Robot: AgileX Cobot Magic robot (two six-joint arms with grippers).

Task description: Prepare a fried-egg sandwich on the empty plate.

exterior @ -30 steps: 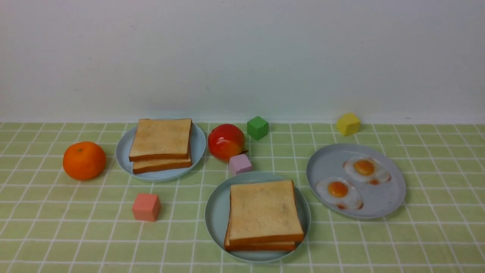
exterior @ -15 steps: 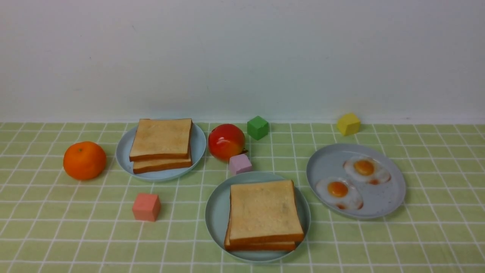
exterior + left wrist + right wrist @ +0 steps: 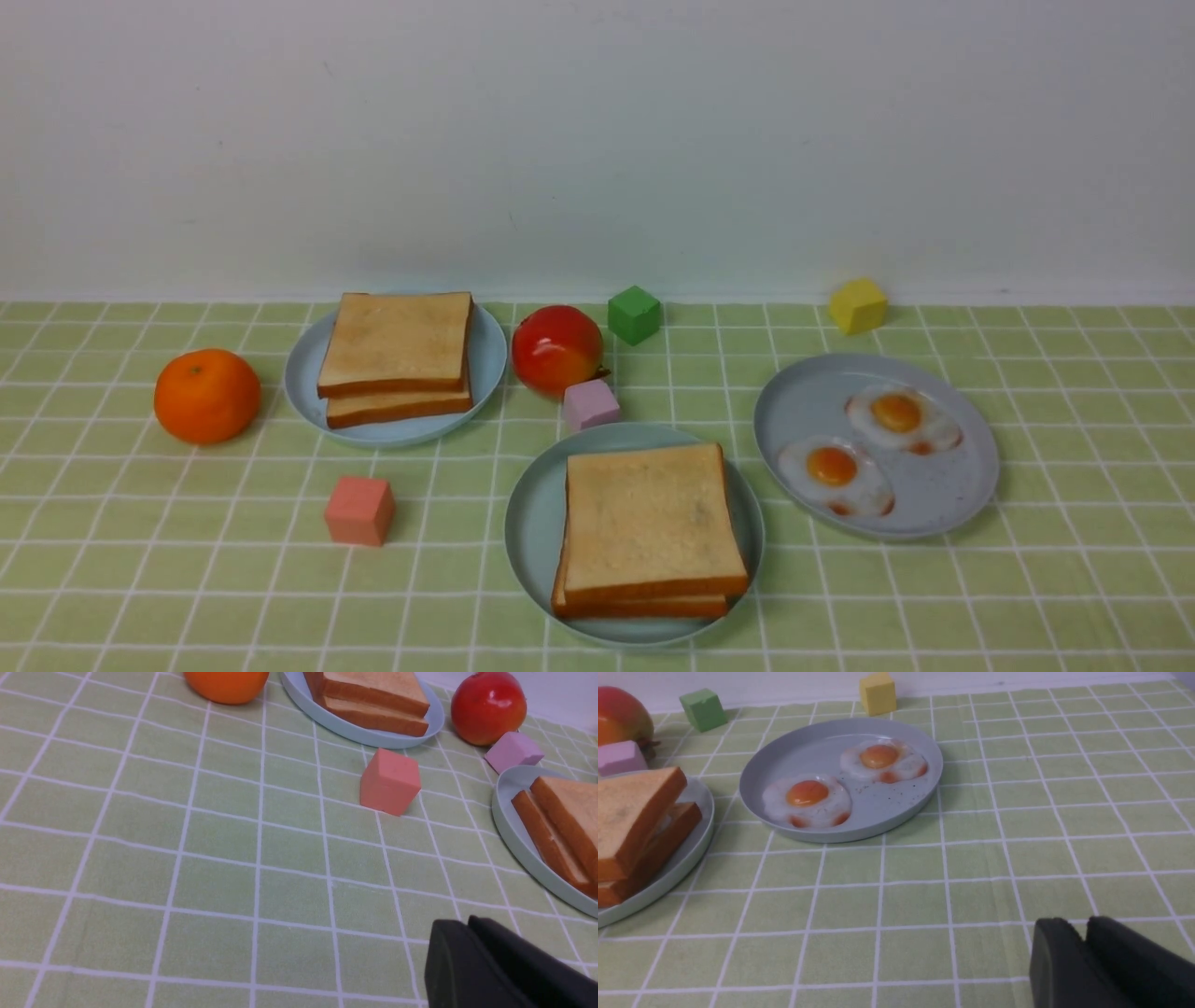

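The fried-egg sandwich (image 3: 649, 518) lies on the pale mint plate (image 3: 532, 523) at the front centre: two tan toast slices, stacked, with only a pale sliver showing between them in the wrist views. Neither arm appears in the front view. In the left wrist view my left gripper (image 3: 467, 921) hovers over bare cloth, shut and empty, with the plate's rim (image 3: 507, 812) and the sandwich (image 3: 560, 812) beyond it. My right gripper (image 3: 1083, 924) is slightly open and empty too, over bare cloth on the sandwich's (image 3: 630, 812) other side.
A light-blue plate (image 3: 490, 359) holds two stacked toast slices (image 3: 397, 359). A grey-blue speckled plate (image 3: 934, 495) carries two fried eggs (image 3: 836, 471). An orange (image 3: 207, 394), a red fruit (image 3: 557, 347) and salmon (image 3: 359, 510), lilac (image 3: 590, 403), green (image 3: 635, 315) and yellow (image 3: 858, 305) cubes lie around.
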